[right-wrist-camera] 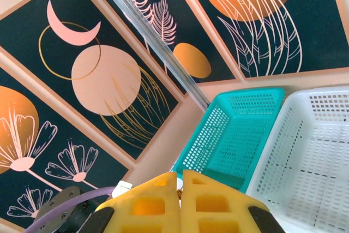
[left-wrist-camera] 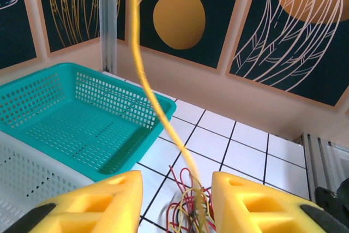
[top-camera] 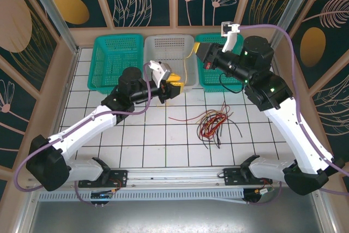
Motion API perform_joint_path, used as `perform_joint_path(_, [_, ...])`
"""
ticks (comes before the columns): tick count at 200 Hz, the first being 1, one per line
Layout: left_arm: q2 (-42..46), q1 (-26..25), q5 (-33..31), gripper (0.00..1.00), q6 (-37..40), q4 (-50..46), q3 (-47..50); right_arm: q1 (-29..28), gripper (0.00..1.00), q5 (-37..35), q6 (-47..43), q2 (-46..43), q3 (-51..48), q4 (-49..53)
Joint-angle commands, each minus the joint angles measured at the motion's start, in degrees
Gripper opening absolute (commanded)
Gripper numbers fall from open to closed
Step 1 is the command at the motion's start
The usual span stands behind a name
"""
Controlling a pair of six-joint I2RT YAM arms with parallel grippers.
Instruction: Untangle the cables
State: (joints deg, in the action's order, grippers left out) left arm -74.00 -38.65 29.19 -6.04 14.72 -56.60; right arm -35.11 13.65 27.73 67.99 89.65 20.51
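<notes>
right fingers (right-wrist-camera: 147,205) are clenching the yellow cable (left-wrist-camera: 143,75) – far side | left fingers (left-wrist-camera: 98,203) are standing apart, straddling it | other cables (top-camera: 214,122) are lying tangled on tabletop (top-camera: 152,135) – right of centre

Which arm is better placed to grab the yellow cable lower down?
Left: the left gripper straddles the yellow cable with jaws apart above the tangle; the right gripper is shut on the cable's upper part.

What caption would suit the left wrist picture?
A yellow cable runs up between open yellow fingers, teal basket behind.
</notes>
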Motion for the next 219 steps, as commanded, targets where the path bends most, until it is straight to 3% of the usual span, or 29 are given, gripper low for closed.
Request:
perform_joint_path(1, [-0.5,-0.3,1.7,0.38,0.0,0.2,-1.0,0.4,0.00,1.8,0.2,-0.7,1.5,-3.2])
perform_joint_path(39, [-1.2,-0.3,3.8,0.46,-1.7,1.3,-0.6,0.4,0.00,2.6,0.6,-0.7,1.2,-4.0])
perform_joint_path(110, [-1.3,-0.3,2.6,0.00,-3.1,2.7,0.5,0.4,0.00,2.7,0.8,-1.7,0.7,-4.8])
perform_joint_path(150, [1.7,-0.3,-1.4,0.00,-4.4,6.1,5.2,1.3,0.00,-3.4,2.2,-3.2,-0.5,-4.3])
perform_joint_path(183, [4.9,-0.3,-5.0,0.00,-5.5,8.3,9.7,6.2,0.00,-2.4,5.7,-5.4,-2.8,-5.4])
perform_joint_path(191, [5.5,-0.3,-5.7,0.00,-5.9,8.5,10.3,7.2,0.09,-2.2,6.2,-5.6,-3.1,-5.4])
perform_joint_path(210, [5.8,-0.2,-11.0,0.00,-7.5,6.5,9.8,8.4,0.40,-3.8,6.5,-5.7,-3.3,-3.5])
perform_joint_path(219, [5.5,0.0,-14.4,0.00,-8.4,4.3,8.7,8.9,0.49,-5.5,6.3,-5.7,-3.1,-1.7])
